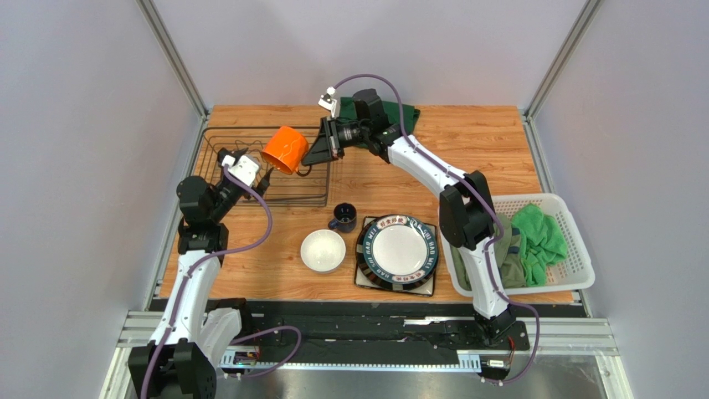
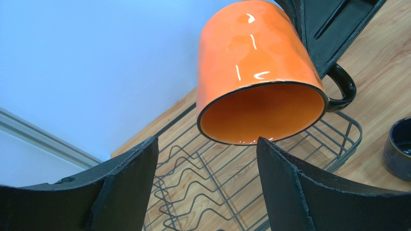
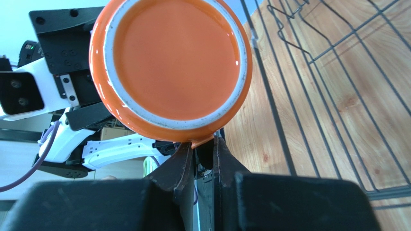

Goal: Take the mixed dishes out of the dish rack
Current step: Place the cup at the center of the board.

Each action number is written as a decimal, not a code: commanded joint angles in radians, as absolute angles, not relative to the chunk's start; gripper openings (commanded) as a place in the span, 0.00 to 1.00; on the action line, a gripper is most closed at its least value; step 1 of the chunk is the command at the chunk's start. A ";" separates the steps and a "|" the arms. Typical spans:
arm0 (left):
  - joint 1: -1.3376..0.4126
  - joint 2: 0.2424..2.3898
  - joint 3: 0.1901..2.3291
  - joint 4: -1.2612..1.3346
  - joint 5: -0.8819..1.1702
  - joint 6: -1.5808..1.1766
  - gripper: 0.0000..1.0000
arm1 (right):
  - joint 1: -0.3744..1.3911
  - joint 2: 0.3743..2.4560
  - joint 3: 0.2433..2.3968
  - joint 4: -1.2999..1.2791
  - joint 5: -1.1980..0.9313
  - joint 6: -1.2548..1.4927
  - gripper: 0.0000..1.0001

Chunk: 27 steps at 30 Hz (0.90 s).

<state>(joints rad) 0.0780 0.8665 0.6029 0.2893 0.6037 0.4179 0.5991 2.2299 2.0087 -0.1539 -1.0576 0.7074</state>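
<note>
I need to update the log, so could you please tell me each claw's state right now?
Left claw: open, holding nothing.
Right claw: closed on the glossy orange ceramic mug.

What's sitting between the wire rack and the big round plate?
A dark blue mug stands upright between the rack and the plate, close to the plate's rim. The overhead view shows it best.

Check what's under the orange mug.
The orange mug, pinched at its handle by the right gripper, hangs over the dish rack: bare wires, wood table showing through. The open left gripper is near its mouth. In the top view the mug covers part of the rack.
</note>
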 commanded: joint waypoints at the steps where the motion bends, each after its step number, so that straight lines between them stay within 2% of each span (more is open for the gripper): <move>1: 0.072 0.888 0.641 0.350 0.649 0.422 0.81 | 0.626 2.137 2.016 -0.038 -1.124 0.746 0.00; 5: 0.072 0.911 0.660 0.350 0.660 0.408 0.77 | 0.646 2.129 1.993 -0.020 -1.138 0.759 0.00; 9: 0.072 0.926 0.672 0.354 0.673 0.384 0.67 | 0.660 2.131 1.988 -0.012 -1.147 0.762 0.00; 12: 0.071 0.933 0.680 0.354 0.683 0.368 0.58 | 0.666 2.131 1.990 -0.011 -1.154 0.764 0.00; 15: 0.071 0.934 0.680 0.354 0.698 0.362 0.42 | 0.664 2.131 1.990 -0.008 -1.158 0.769 0.00; 20: 0.071 0.936 0.675 0.345 0.727 0.348 0.28 | 0.667 2.135 1.983 0.038 -1.177 0.796 0.00; 21: 0.069 0.936 0.673 0.344 0.735 0.347 0.18 | 0.667 2.135 1.983 0.049 -1.180 0.801 0.00; 24: 0.068 0.928 0.672 0.341 0.741 0.327 0.00 | 0.669 2.144 1.983 0.078 -1.196 0.827 0.00; 27: 0.067 0.916 0.670 0.333 0.742 0.318 0.00 | 0.669 2.155 1.986 0.097 -1.209 0.851 0.08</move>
